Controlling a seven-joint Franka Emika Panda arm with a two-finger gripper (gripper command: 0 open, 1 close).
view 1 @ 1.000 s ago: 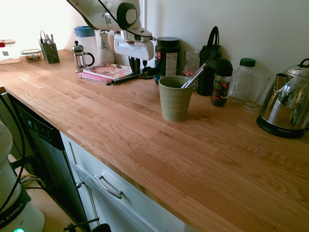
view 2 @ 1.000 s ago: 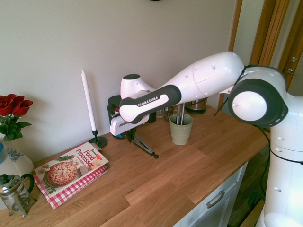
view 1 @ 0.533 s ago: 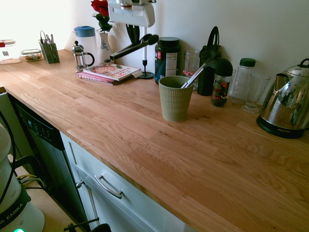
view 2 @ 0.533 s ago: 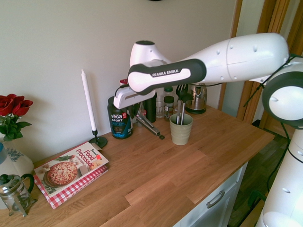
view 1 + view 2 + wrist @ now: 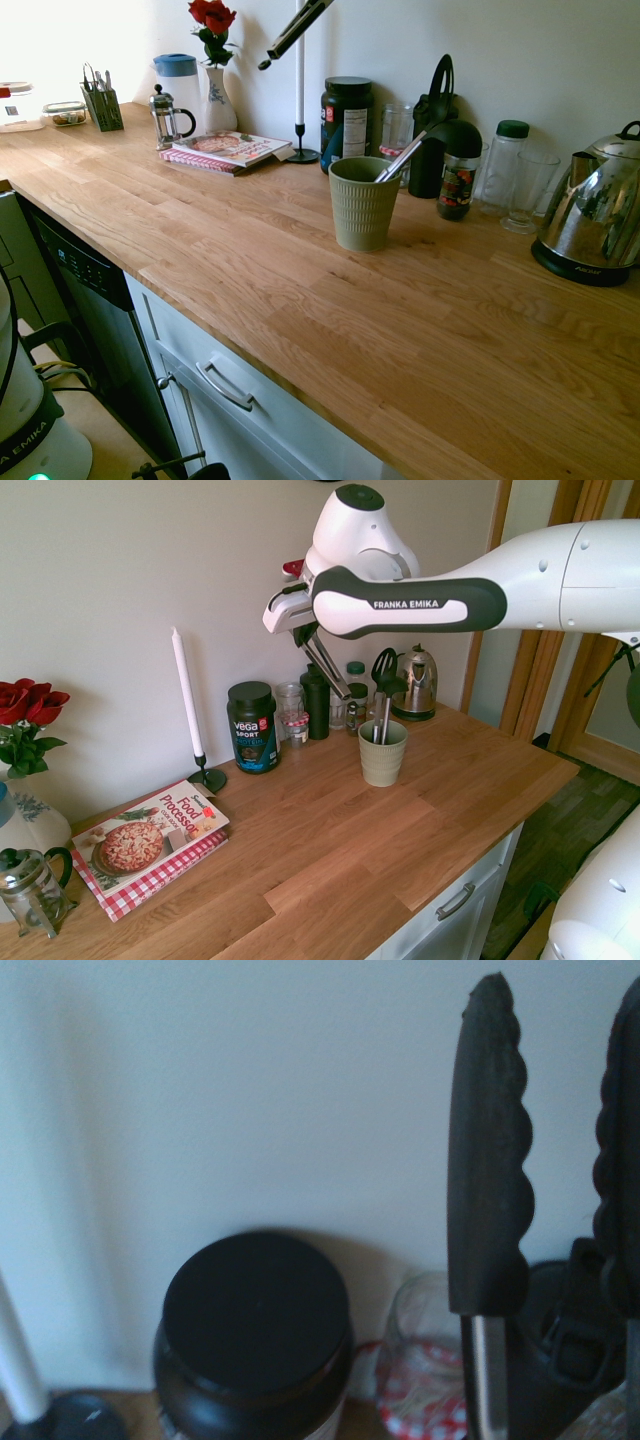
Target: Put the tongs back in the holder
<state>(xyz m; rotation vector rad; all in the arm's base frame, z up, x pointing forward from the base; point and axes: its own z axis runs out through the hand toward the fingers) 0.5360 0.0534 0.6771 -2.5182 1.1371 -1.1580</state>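
Risk of a long lever swinging wide: slim silver metal tongs with black scalloped tips (image 5: 328, 667) clamped in the closed end effector (image 5: 303, 632), hanging aslant, tips low and free. Could clip the silver utensil handle (image 5: 385, 718) already leaning inside the olive-green ribbed cup holder (image 5: 382, 752), or catch its rim and tip it. Tongs high above the table (image 5: 330, 850), up and toward the wall from the holder, well apart from it.
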